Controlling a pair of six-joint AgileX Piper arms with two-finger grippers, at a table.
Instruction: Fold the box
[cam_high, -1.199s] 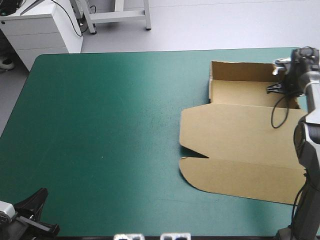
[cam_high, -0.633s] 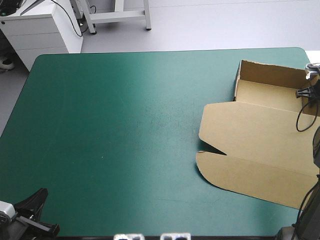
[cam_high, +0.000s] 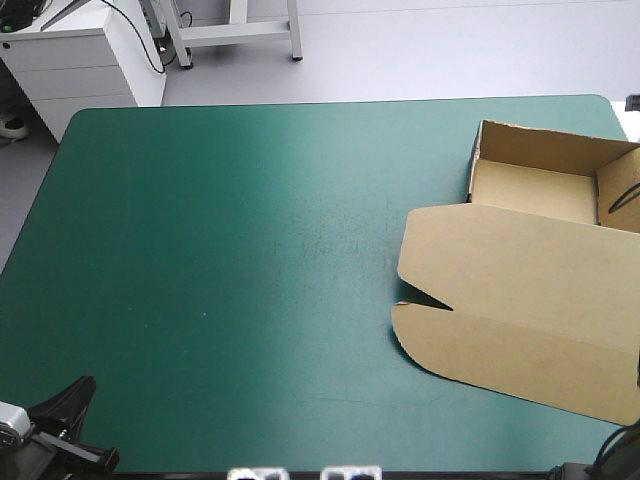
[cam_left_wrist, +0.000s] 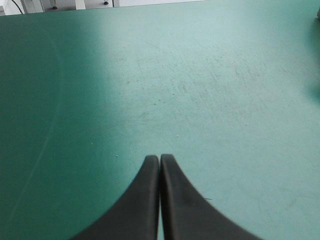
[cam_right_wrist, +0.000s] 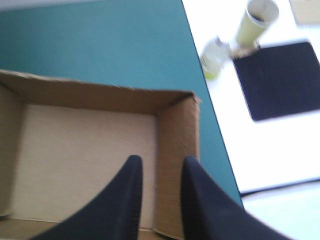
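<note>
Teal-green table (cam_high: 220, 250) held the brown box (cam_high: 520, 290) along its right edge.
The box's tray (cam_high: 530, 190) stood with walls raised at the far right corner, and the lid (cam_high: 510, 330) lay flat on the tray's near side. The right gripper (cam_right_wrist: 160, 162) hung over the tray with its black fingers parted, the tray's right wall (cam_right_wrist: 175, 145) showing in the gap. Well apart from the box, the left gripper (cam_left_wrist: 159, 158) was clenched, its fingers pressed together over the bare table.
</note>
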